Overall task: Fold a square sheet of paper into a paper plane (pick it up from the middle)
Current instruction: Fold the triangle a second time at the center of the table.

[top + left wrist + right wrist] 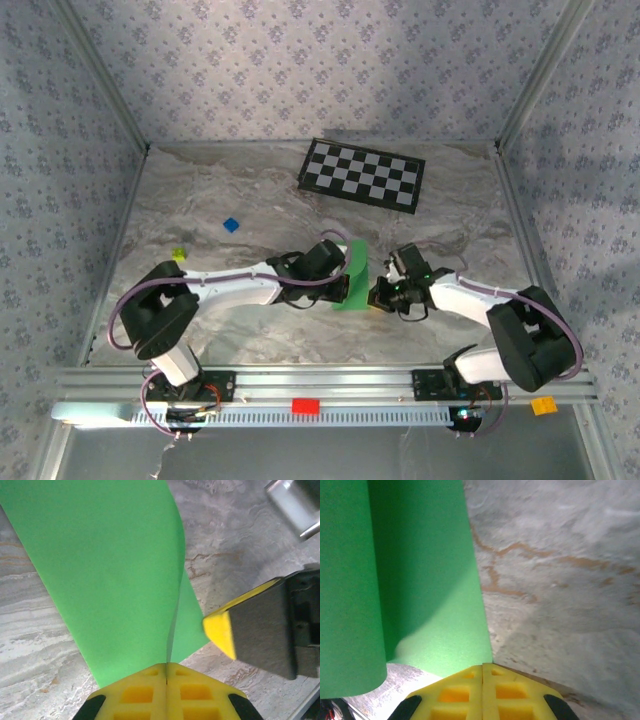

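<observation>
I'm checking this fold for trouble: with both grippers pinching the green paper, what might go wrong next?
1. The left gripper and right gripper each pinch only an edge of the green sheet; pulling apart might tear it or let it slip out.
2. The sheet curls loosely beside the right gripper, so a crease pressed now may land crooked.

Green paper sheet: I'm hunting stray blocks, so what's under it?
Under the bright green paper sheet, where its curl lifts, grey marbled tabletop shows. The patch beneath the rest is covered; cannot tell.
</observation>
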Tool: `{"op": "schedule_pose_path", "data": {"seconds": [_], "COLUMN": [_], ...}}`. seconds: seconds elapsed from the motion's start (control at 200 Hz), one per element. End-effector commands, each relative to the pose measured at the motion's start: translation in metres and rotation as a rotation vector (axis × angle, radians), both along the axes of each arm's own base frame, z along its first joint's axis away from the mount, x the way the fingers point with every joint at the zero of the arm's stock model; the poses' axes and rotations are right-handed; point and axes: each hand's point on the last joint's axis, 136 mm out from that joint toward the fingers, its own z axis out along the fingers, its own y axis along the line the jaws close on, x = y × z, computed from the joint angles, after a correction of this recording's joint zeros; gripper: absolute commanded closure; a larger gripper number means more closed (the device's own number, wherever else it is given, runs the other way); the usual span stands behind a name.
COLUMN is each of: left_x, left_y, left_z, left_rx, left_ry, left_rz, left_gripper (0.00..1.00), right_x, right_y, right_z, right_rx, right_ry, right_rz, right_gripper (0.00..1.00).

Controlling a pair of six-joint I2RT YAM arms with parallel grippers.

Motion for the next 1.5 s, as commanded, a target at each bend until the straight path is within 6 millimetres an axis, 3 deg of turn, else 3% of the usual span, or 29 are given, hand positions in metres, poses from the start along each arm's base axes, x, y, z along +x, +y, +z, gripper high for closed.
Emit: {"op": "schedule_pose_path", "data": {"seconds": [0.0, 0.165, 0.465, 0.735, 1.494], "left_x": [0.005, 0.010, 0.012, 0.013, 0.023], "left_y": [-0.012, -0.013, -0.012, -0.014, -0.016], "left_z": [0.004, 0.000, 0.000, 0.000, -0.005], "left_rx": [-0.026, -0.025, -0.037, -0.136, -0.182], "left_ry": [-0.004, -0.008, -0.004, 0.043, 0.044], "left_rz": [-0.023, -0.027, -0.045, -0.039, -0.038], "left_gripper": [1.00, 1.00, 0.99, 0.81, 0.77], "right_x": [0.003, 0.011, 0.019, 0.020, 0.020], "right_y": [0.005, 0.025, 0.044, 0.044, 0.039], "right_z": [0.017, 0.036, 0.030, 0.025, 0.023], "right_rx": [0.026, 0.136, 0.194, 0.194, 0.216], "right_ry": [-0.031, -0.081, -0.073, -0.059, -0.042], "right_rz": [0.041, 0.021, -0.003, -0.018, -0.033], "right_gripper": [0.92, 0.90, 0.93, 0.94, 0.94]}}
